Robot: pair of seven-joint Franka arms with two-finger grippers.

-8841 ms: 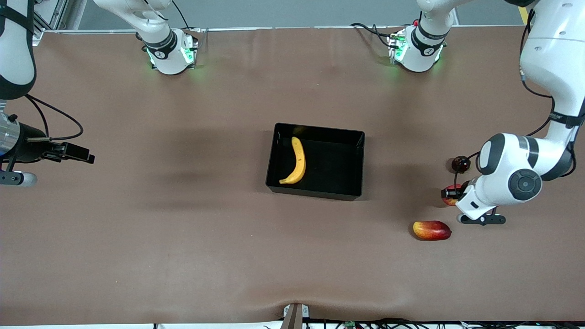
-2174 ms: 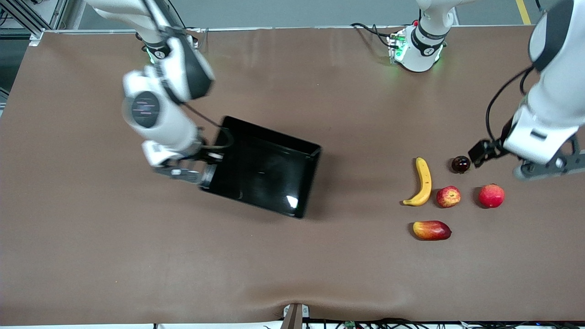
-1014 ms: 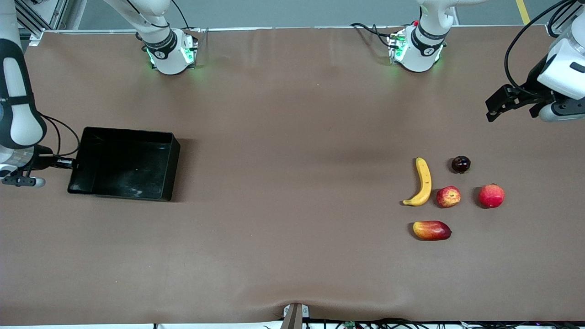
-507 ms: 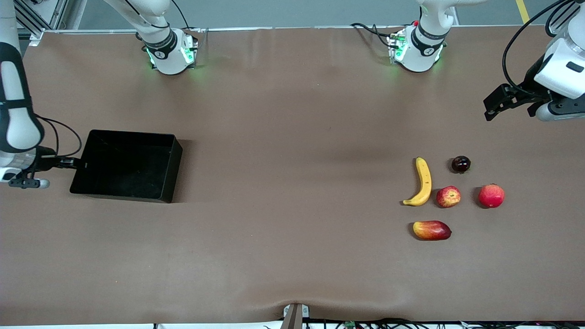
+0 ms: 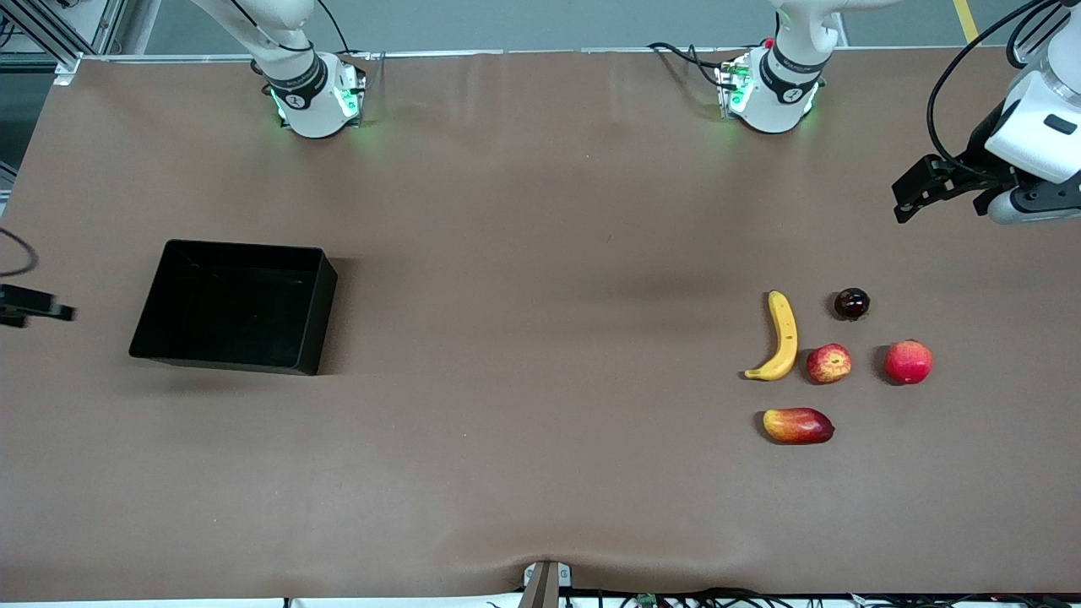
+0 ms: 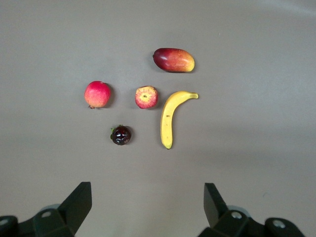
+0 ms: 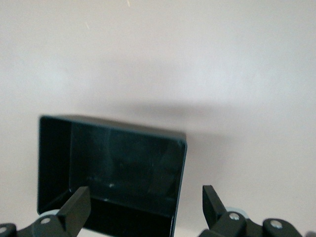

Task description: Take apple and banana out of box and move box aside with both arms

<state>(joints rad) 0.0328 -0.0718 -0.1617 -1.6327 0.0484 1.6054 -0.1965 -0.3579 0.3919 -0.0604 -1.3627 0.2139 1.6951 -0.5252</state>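
The empty black box (image 5: 245, 247) rests on the table toward the right arm's end; it also shows in the right wrist view (image 7: 113, 158). My right gripper (image 5: 38, 308) is open and empty, raised well above the table beyond the box's end, fingers (image 7: 76, 207) spread wide. The yellow banana (image 5: 783, 336) and the small red-and-yellow apple (image 5: 828, 363) lie side by side toward the left arm's end. My left gripper (image 5: 908, 198) is open and empty, up over bare table beside the fruits. The left wrist view shows the banana (image 6: 170, 118) and the apple (image 6: 146, 97), clear of the spread fingers (image 6: 74, 207).
A red-yellow mango (image 5: 798, 426) lies nearer the camera than the banana. A pinkish-red round fruit (image 5: 908, 361) sits beside the apple. A small dark round fruit (image 5: 851, 303) lies farther from the camera than the apple. Brown table lies between box and fruits.
My right gripper has let go of the box's end wall and drawn back toward the table's end. The box stays put. The left arm has risen and now holds still.
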